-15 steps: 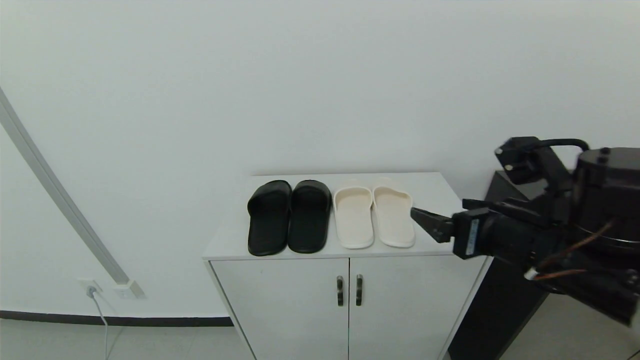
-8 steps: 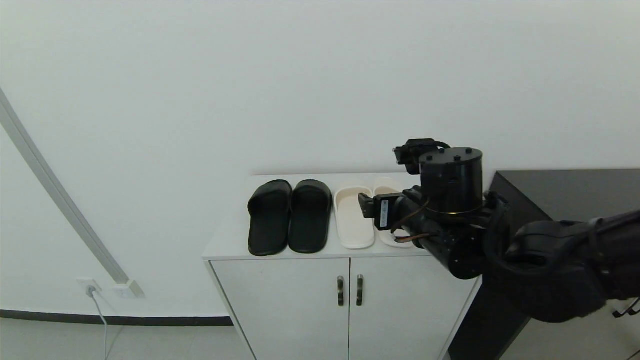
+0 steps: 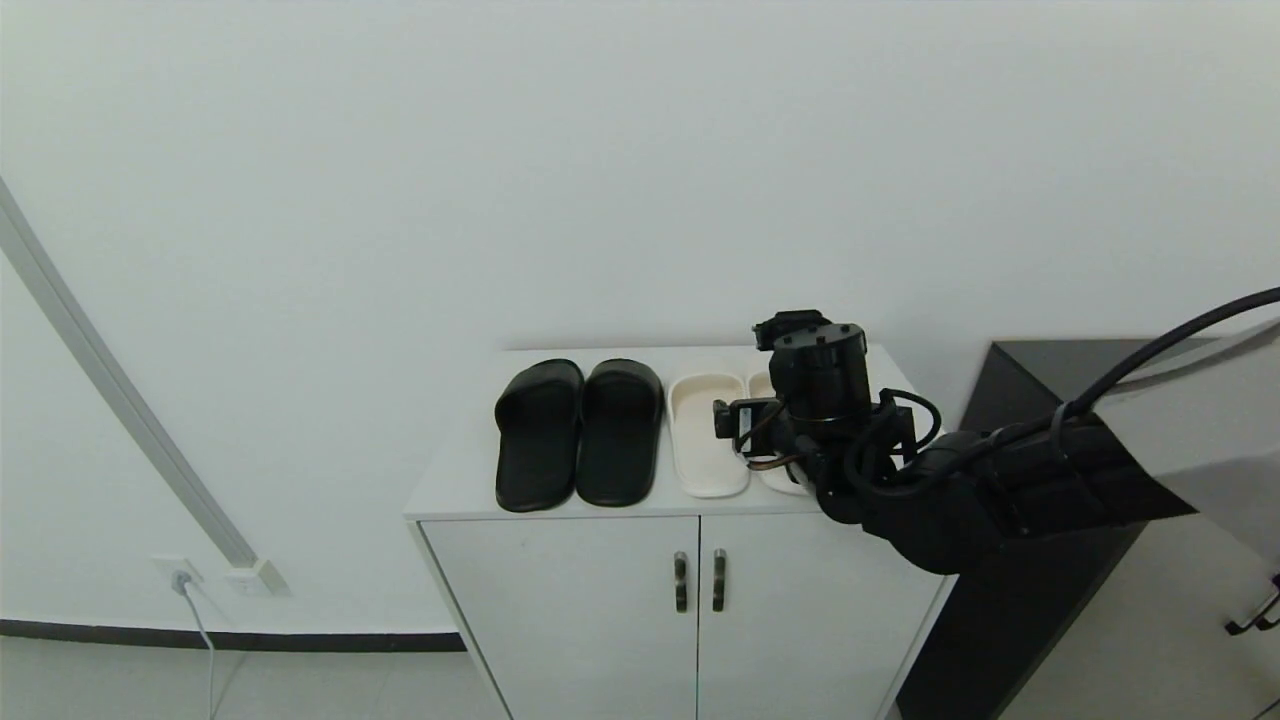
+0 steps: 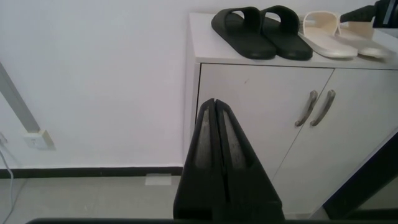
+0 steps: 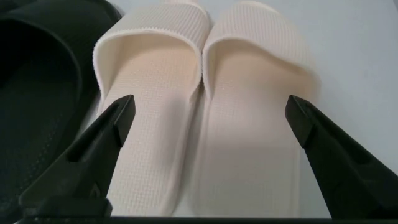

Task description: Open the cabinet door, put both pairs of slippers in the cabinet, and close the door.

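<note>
A white cabinet [image 3: 560,600] stands against the wall, both doors closed, with two dark handles [image 3: 698,580] at the middle seam. On its top lie a black pair of slippers [image 3: 578,432] and, to their right, a cream pair [image 3: 705,440]. My right arm [image 3: 815,400] hangs over the cream pair and hides most of the right one. In the right wrist view my right gripper [image 5: 208,134] is open, one finger just above each cream slipper. My left gripper [image 4: 216,118] is shut and empty, held low in front of the cabinet's left side [image 4: 249,106].
A black table [image 3: 1030,370] stands against the cabinet's right side. To the left, a wall socket with a cable [image 3: 182,580] sits low on the wall under a slanted conduit [image 3: 110,380]. Floor lies open in front of the cabinet [image 4: 93,193].
My right arm has swung left and forward from beyond the cabinet's right edge to above the cream slippers. The slippers and doors have not moved.
</note>
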